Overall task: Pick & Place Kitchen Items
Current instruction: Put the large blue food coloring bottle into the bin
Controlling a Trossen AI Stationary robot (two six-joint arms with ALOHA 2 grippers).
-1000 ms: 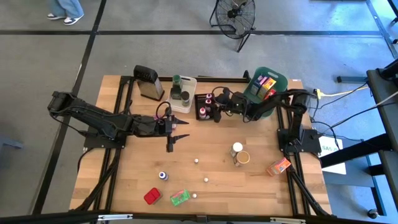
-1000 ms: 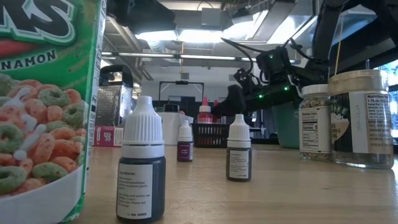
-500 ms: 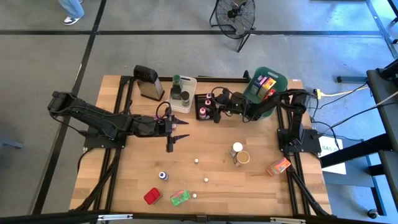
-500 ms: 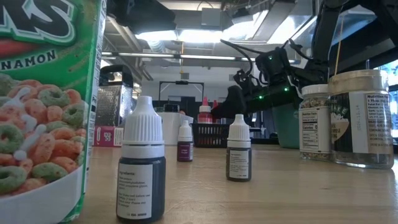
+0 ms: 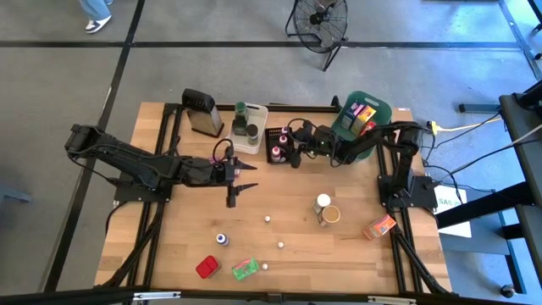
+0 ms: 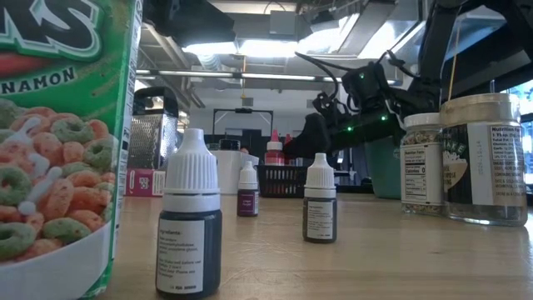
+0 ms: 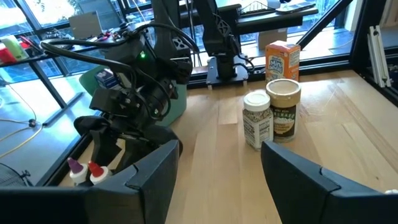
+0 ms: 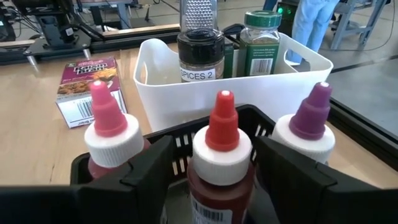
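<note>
My right gripper (image 8: 216, 163) is open at the black bin (image 5: 277, 155), its fingers on either side of a red-capped bottle (image 8: 221, 134) that stands upright in the bin, with a sliver of gap on each side. Pink-capped (image 8: 107, 130) and purple-capped (image 8: 309, 121) bottles stand beside it. My left gripper (image 5: 249, 177) hangs open over the middle of the table, holding nothing. Two jars (image 5: 326, 209), small capped bottles (image 5: 268, 219), an orange packet (image 5: 379, 226), and red (image 5: 207, 267) and green (image 5: 245, 268) packets sit on the table.
To the left of the black bin stands a white bin (image 8: 298, 74) holding a black-lidded jar (image 8: 200, 53) and a green-lidded jar (image 8: 261, 37). A teal bin (image 5: 349, 125) with packets is at the far right, a grater (image 5: 201, 112) at the far left. A reddish box (image 8: 87, 87) lies beside the white bin.
</note>
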